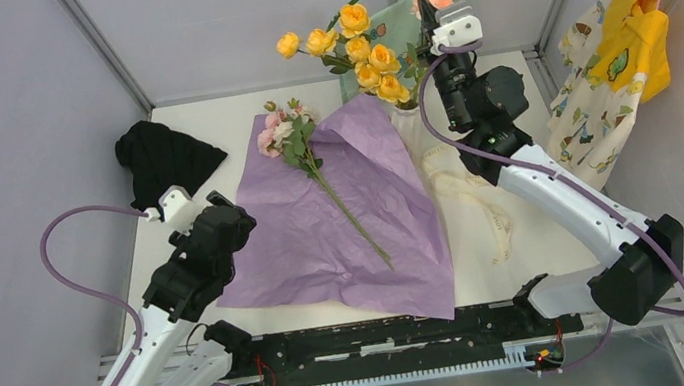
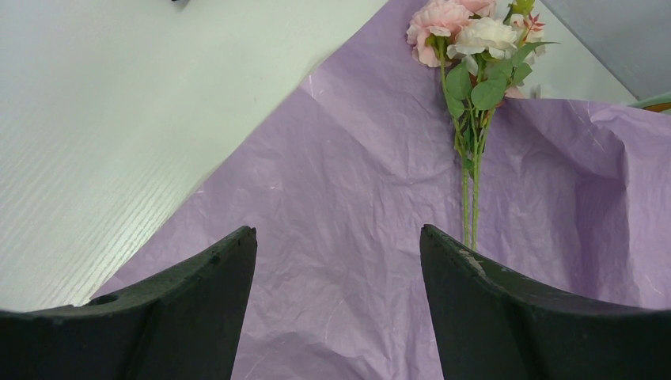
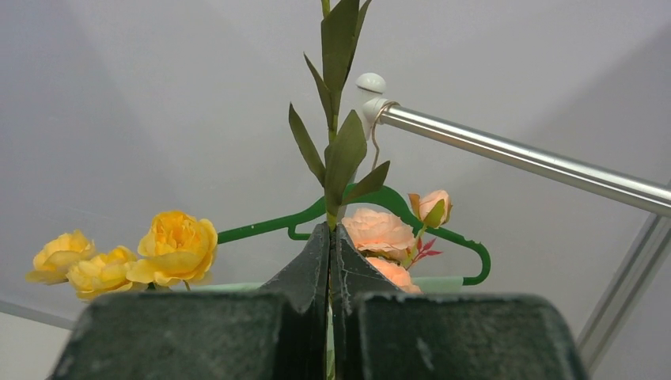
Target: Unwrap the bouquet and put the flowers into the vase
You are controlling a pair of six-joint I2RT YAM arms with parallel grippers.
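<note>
The purple wrapping paper [image 1: 322,226] lies spread flat on the table. One stem of pink and cream flowers [image 1: 287,132] rests on it. My left gripper [image 1: 244,225] hovers open over the paper's left edge, with nothing between its fingers; in the left wrist view the left gripper [image 2: 339,233] looks along the paper [image 2: 348,158] toward the pink and cream blooms [image 2: 467,36]. My right gripper [image 1: 424,30] is raised at the back, shut on a leafy stem [image 3: 339,150] in front of the peach roses [image 3: 378,231]. Yellow roses [image 1: 363,49] stand in the white vase [image 1: 408,121], which they mostly hide.
A black cloth [image 1: 163,157] lies at the back left. Cream ribbon [image 1: 468,197] trails on the table right of the paper. A green hanger [image 3: 443,233] and a metal rod [image 3: 522,157] hang behind the raised gripper. A patterned garment [image 1: 616,53] hangs at the right.
</note>
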